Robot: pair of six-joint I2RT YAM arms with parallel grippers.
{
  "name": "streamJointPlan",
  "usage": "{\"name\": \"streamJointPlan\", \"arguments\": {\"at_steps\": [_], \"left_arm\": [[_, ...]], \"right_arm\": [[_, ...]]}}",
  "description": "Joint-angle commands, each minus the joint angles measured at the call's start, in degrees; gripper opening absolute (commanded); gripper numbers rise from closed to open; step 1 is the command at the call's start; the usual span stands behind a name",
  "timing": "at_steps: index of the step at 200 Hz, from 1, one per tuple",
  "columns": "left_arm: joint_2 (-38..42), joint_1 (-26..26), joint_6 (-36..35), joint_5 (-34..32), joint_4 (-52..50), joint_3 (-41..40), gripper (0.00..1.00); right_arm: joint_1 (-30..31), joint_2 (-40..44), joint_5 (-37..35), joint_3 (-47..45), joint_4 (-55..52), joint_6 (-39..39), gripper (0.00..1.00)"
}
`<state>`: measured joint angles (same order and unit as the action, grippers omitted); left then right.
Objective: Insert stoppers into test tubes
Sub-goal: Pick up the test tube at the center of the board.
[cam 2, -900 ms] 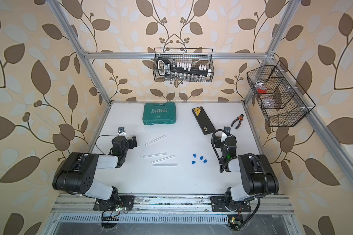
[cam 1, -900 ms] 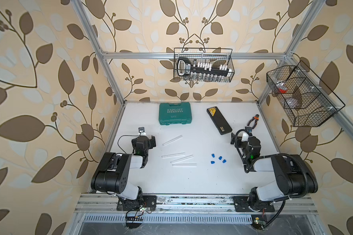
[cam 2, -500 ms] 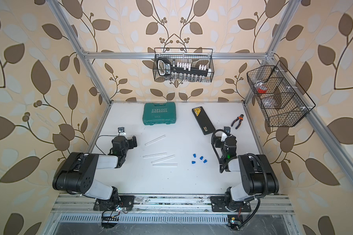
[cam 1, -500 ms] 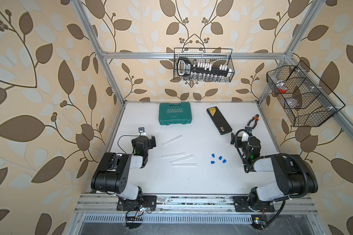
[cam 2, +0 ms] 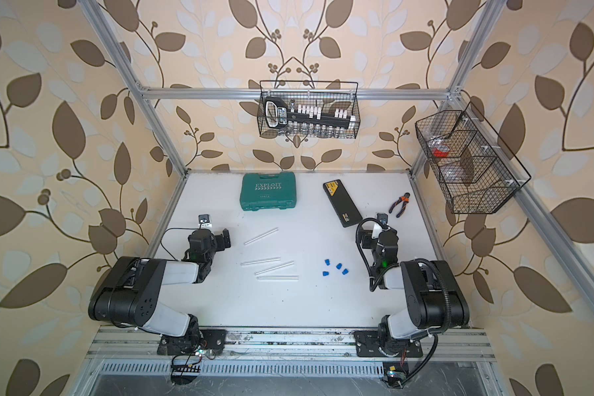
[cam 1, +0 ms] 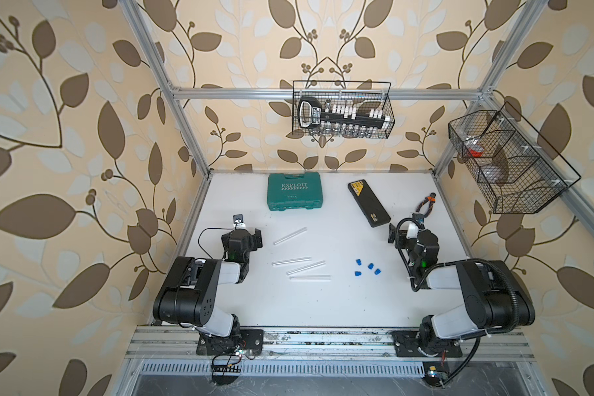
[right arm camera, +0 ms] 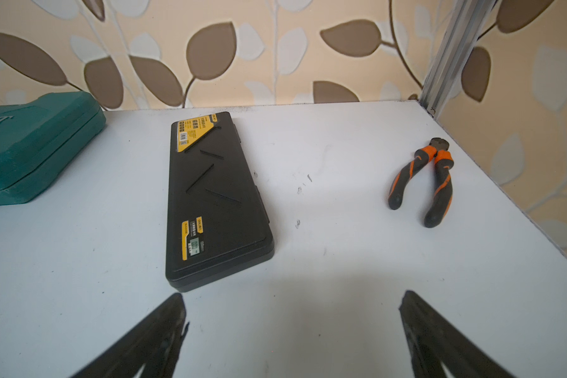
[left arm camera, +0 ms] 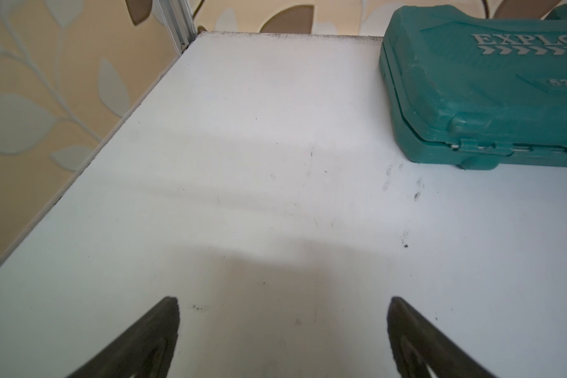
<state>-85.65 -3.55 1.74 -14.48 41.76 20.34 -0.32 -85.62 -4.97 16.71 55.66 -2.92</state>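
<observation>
Looking at the table (cam 1: 323, 308) as a clock with 12 at the back wall; nothing's been started as far as I can tell. Nearest stuff first: the four test tubes (cam 1: 291, 261) lie flat just off centre toward 8 o'clock, three bunched close and one further back toward 10; every one looks unplugged. The four blue stoppers (cam 1: 370, 265) sit loose in a little cluster toward 4 o'clock, well apart from the tubes; none is in a tube. Further back, the left gripper (left arm camera: 282, 304) sits low at about 9 o'clock, fingers spread wide with only bare tabletop between them; the right gripper (right arm camera: 292, 301) is at about 3 o'clock, likewise spread wide and holding nothing. Both point toward 12, so neither wrist view shows a tube or stopper. Beyond them: green case (cam 1: 295, 191) at 11, black case (cam 1: 368, 203) at 1, pliers (cam 2: 399, 204) at 2; none of that matters here. My read: zero of four done; all four pick-ups and insertions left.
</observation>
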Motion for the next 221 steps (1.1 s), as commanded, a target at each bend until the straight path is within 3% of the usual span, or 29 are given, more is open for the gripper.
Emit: {"name": "streamJointPlan", "arguments": {"at_steps": [1, 25, 48, 62, 77, 96, 114, 136, 166, 192, 221], "left_arm": [[7.27, 0.20, -0.38, 2.16, -7.69, 3.43, 0.99], [15.87, 0.17, -1.60, 3.09, -18.88, 7.83, 0.99], [23.79, 0.16, -3.63, 10.03, -28.17, 11.33, 0.95], [27.26, 0.14, -5.76, 14.97, -33.16, 13.22, 0.93], [29.44, 0.16, -8.47, 21.83, -38.05, 15.11, 0.86], [30.51, -0.13, -13.06, 33.95, -43.71, 17.72, 0.74], [30.78, -2.25, -16.49, 39.18, -47.60, 19.43, 0.69], [28.66, -8.20, -24.35, 38.72, -55.70, 22.92, 0.69], [23.00, -15.79, -36.70, 36.24, -65.72, 27.23, 0.69], [16.41, -17.19, -37.20, 33.52, -68.18, 31.35, 0.68], [5.66, -17.19, -37.44, 31.96, -75.27, 41.18, 0.64]], "right_arm": [[0.36, 8.35, -2.09, 1.51, -7.83, -0.12, 1.00], [0.39, 17.88, -5.19, 8.46, -25.03, -6.53, 1.00], [0.15, 19.68, 0.83, 14.37, -37.00, -18.48, 1.00], [-0.28, 17.98, 8.96, 18.51, -43.46, -23.62, 1.00], [-0.25, 16.02, 16.28, 22.04, -48.78, -25.24, 0.99], [-0.03, 16.74, 16.28, 24.25, -55.75, -27.25, 0.94], [0.21, 20.12, 19.20, 24.24, -59.84, -25.72, 0.94], [1.09, 22.91, 25.79, 24.52, -64.45, -25.00, 0.93], [3.01, 24.14, 29.09, 25.68, -72.40, -23.18, 0.92], [3.63, 26.00, 29.52, 24.40, -74.00, -23.17, 0.92], [3.69, 26.35, 27.85, 24.47, -75.36, -22.99, 0.92]]}}
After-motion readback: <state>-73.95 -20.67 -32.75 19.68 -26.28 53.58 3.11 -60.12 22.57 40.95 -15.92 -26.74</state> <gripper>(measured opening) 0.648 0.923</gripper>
